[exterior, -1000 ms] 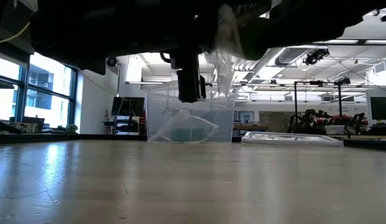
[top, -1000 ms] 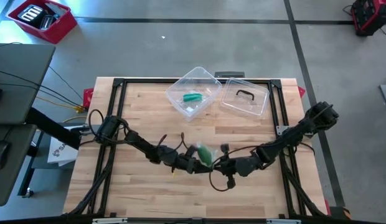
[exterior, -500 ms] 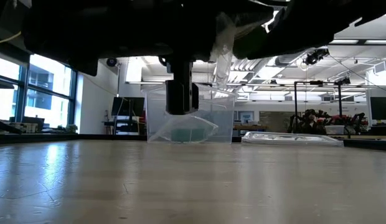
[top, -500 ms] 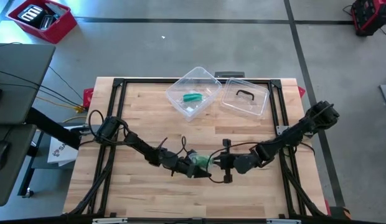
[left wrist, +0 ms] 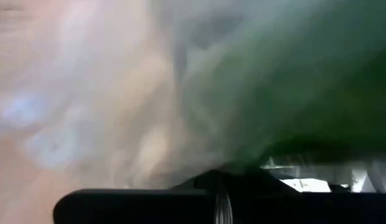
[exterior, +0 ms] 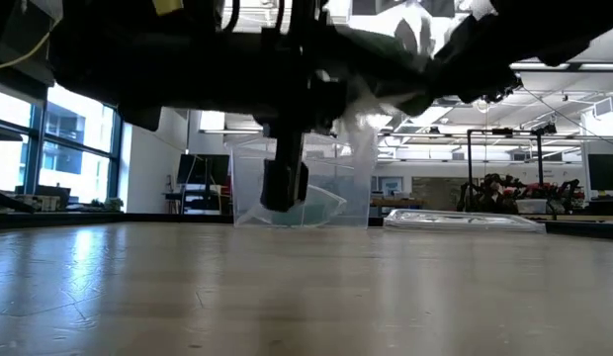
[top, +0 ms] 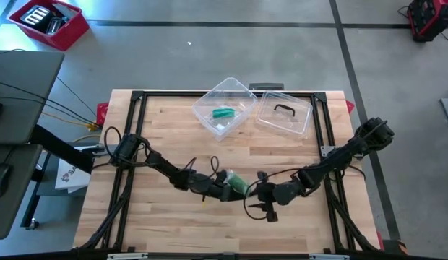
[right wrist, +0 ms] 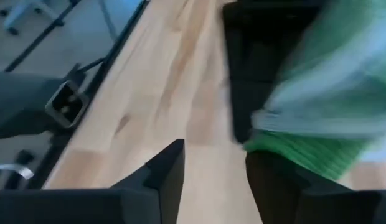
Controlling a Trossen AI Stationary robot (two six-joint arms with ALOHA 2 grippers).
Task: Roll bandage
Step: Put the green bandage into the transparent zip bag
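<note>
A green bandage (top: 237,183) in a clear plastic wrapper (exterior: 381,94) hangs above the middle of the wooden table (top: 173,137). My left gripper (top: 225,189) comes at it from the table's left and is shut on it. The left wrist view is filled with blurred wrapper and green bandage (left wrist: 292,74). My right gripper (top: 254,191) is on the bandage's right side, and its fingers stand open (right wrist: 215,174) beside the green bandage (right wrist: 317,118). Whether they touch it I cannot tell. My left gripper is shut on the wrapped bandage, reaching nearly level from the table's left. The wrapper (left wrist: 118,93) lies right against the wrist camera and hides which part the fingers have. The bandage is lifted clear of the table, and loose wrapper hangs below the arms.
A clear plastic box (top: 224,108) with a green roll inside stands at the far middle. Its clear lid (top: 284,114) with a black handle lies to the right of the box. Black frame rails (top: 134,115) run along the table's edges. Bare wood lies toward the near edge.
My right gripper has rolled about its wrist beside the bandage and stayed in about the same place. In the low view the clear wrapper, which hung straight down, now hangs lower under the arms.
</note>
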